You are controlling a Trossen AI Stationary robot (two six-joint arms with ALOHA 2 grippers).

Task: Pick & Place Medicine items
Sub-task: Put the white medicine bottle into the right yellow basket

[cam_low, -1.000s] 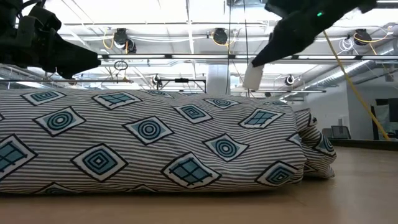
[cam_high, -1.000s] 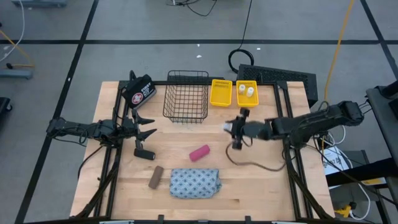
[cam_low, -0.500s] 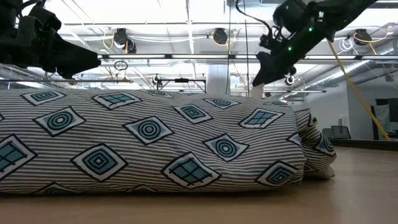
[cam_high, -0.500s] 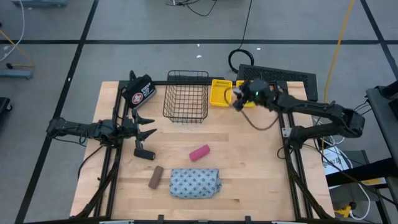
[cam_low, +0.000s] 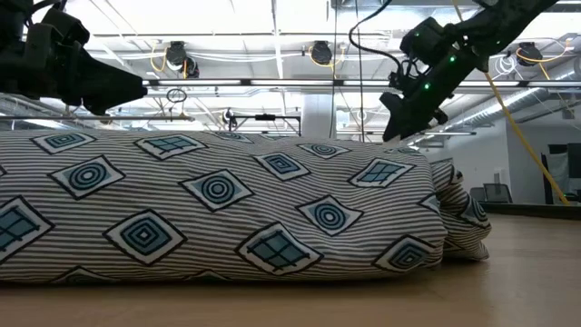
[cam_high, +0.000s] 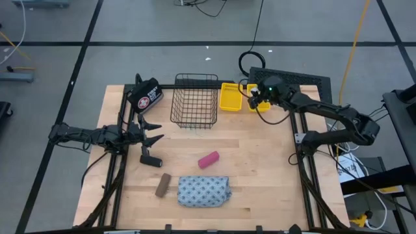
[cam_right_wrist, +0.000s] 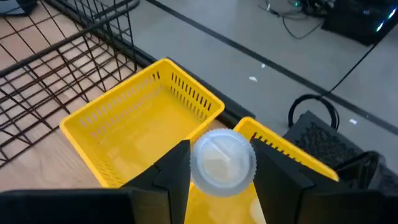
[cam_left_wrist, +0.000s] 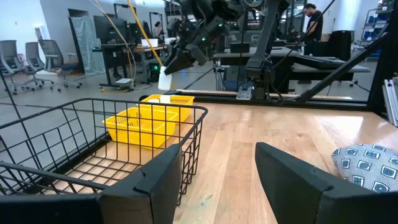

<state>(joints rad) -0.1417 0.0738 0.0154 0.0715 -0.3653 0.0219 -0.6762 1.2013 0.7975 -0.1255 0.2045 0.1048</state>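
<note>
My right gripper (cam_high: 253,102) is shut on a tiny white bottle (cam_right_wrist: 222,163) and hovers above the right yellow bin (cam_right_wrist: 283,155) at the table's far edge. The left wrist view shows that bottle (cam_left_wrist: 164,78) below the dark fingers. My left gripper (cam_high: 153,133) is open and waits at the table's left, just beyond the small black handled piece (cam_high: 151,159). The pink roll (cam_high: 208,159), brown bar (cam_high: 162,185) and blue-grey patterned pouch (cam_high: 204,191) lie on the table's near half. The pouch (cam_low: 227,209) fills the low view. Other bottles are hidden under the right gripper. My right gripper pinches the white bottle between its two fingers (cam_right_wrist: 171,168), one on each side of its round body (cam_right_wrist: 199,163). The fingers slant down from above. The bottle is lifted clear, and its lower end (cam_left_wrist: 163,83) sticks out below the fingertips, above the yellow bin.
A black wire basket (cam_high: 195,101) stands at the far edge, with the left yellow bin (cam_high: 231,97) beside it. The black bag with the red-and-white emblem (cam_high: 146,96) sits at the far left corner. A cable loop (cam_high: 252,62) lies beyond the table. Bare wood shows at mid-table.
My right gripper has carried the white bottle from mid-table toward the far edge and now stands over the yellow bins, ending slightly farther right over the right bin. It has stayed shut on the bottle.
</note>
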